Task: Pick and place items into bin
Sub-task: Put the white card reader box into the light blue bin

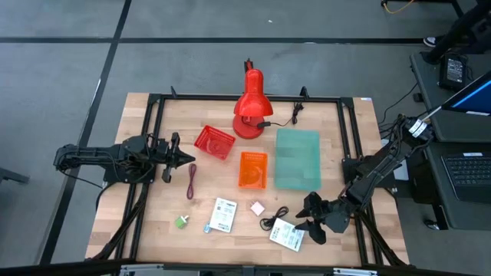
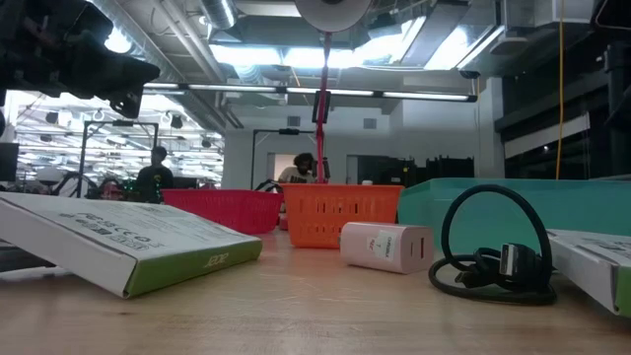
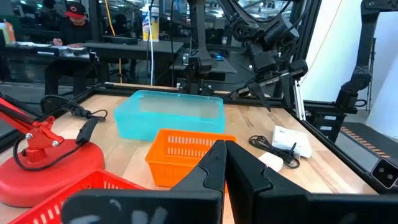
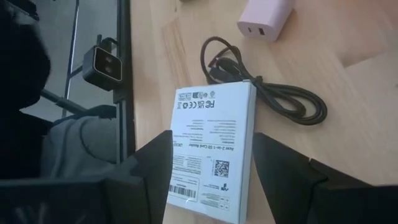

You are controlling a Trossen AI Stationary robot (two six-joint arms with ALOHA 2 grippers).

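Observation:
A white printed packet lies flat on the table near its front right, next to a black coiled cable and a pinkish-white cube. My right gripper hovers open above this packet, a finger on either side and not touching it. Farther left lie a second white packet, a tiny green cube and a dark red cord. My left gripper waits shut at the table's left, pointing level toward the baskets.
A teal bin stands right of centre, with an orange basket and a red basket to its left. A red desk lamp and its cord stand at the far middle. A black frame rail runs along the table's edge.

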